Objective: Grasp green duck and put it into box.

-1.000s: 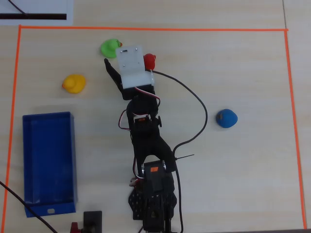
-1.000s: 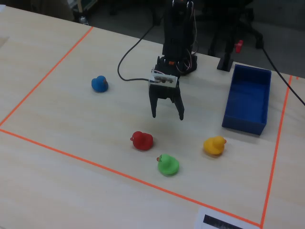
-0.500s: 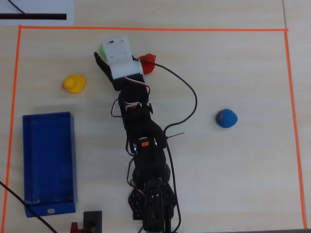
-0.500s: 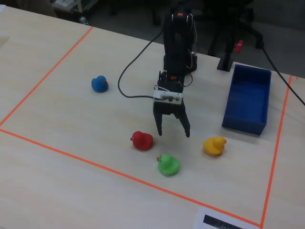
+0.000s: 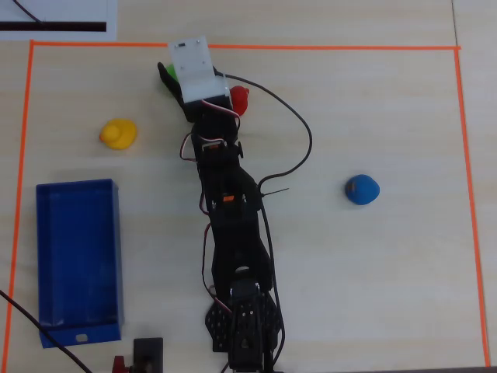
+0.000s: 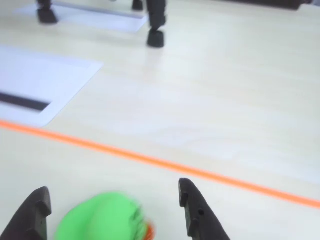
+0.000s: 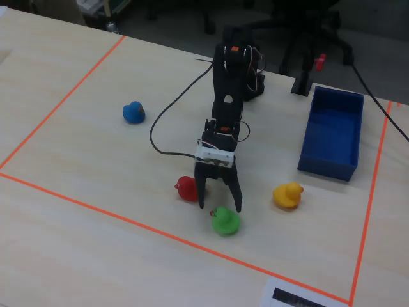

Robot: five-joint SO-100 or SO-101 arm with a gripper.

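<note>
Seen from the fixed view, left to right: a blue duck [image 7: 133, 112] sits well apart near the left tape line; a red duck [image 7: 186, 188] lies just beside the arm; the gripper [image 7: 220, 208] hangs with its jaws spread wide over the green duck [image 7: 225, 220]; a yellow duck [image 7: 287, 195] rests nearby; and the blue box [image 7: 331, 133] waits at the far right, close to the orange tape [image 7: 370, 192].

In the wrist view the green duck [image 6: 102, 220] sits low between the two dark fingers [image 6: 197, 215], nearer the left one and not yet touched, with the orange border tape [image 6: 160, 161] running just beyond it. The overhead view hides most of the duck under the white gripper housing [image 5: 194, 66].

The approach looks nearly complete. A clean grasp likely calls for a small shift to centre the duck between the fingers, then a further descent so the tips close around the body, not the head. The rounded, probably soft toy may squirt out of a glancing pinch, and the red duck stands near enough to be nudged.
</note>
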